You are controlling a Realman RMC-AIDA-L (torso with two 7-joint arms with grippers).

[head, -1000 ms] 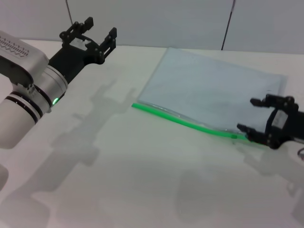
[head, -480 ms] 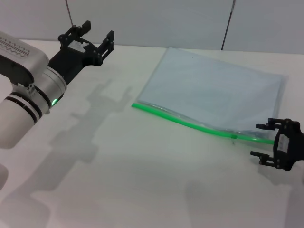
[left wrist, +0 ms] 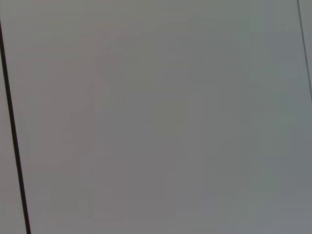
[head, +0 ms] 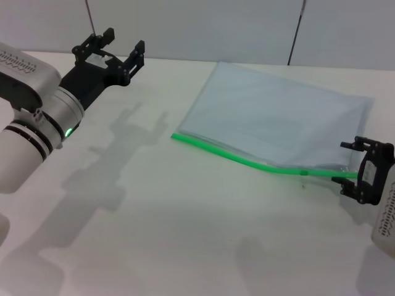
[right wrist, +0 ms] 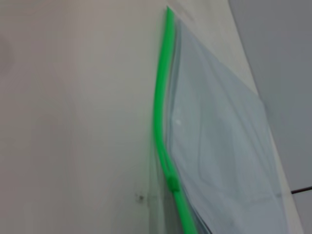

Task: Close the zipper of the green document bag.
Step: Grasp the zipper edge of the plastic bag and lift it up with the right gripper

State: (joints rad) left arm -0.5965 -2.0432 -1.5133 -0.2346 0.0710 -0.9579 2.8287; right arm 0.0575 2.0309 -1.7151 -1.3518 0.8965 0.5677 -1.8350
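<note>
Bright green zipper (head: 247,161) edges the translucent bluish-grey green document bag (head: 278,120) on a plain white table (head: 154,216).

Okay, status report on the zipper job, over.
Left pincer open, raised far left. Right pincer open at the zipper's right end, holding nothing. Green document bag flat on table. Nothing blocking.

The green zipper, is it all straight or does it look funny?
A bit funny: the zipper bows along the green document bag, bending near its slider, close to the right end effector.
</note>
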